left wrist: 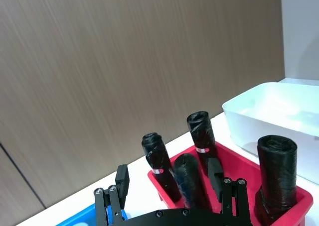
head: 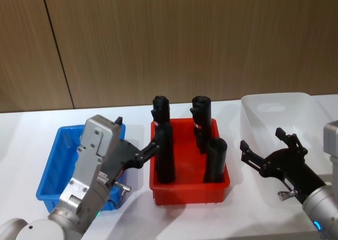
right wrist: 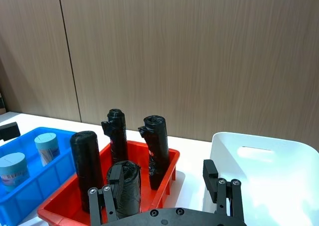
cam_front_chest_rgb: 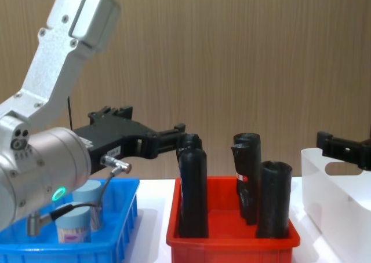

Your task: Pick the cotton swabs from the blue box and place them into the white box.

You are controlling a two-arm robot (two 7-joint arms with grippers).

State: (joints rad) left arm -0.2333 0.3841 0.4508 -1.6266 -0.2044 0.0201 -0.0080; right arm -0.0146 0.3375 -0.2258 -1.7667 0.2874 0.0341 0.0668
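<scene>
Two cotton swabs jars, clear with pale blue lids, stand in the blue box [right wrist: 31, 186]: one [right wrist: 46, 145] farther back, one [right wrist: 12, 168] nearer. The chest view shows them too [cam_front_chest_rgb: 74, 226], low behind the left arm. My left gripper [head: 136, 134] hovers open and empty above the blue box's [head: 52, 163] right side, its fingers [left wrist: 122, 177] pointing toward the red bin. The white box [head: 274, 107] stands at the far right. My right gripper [head: 261, 139] is open and empty at the white box's near left corner.
A red bin [head: 190, 191] with several tall black rolls [head: 165, 155] stands between the blue and white boxes. A wood-panelled wall runs behind the white table. Bare tabletop lies in front of the red bin.
</scene>
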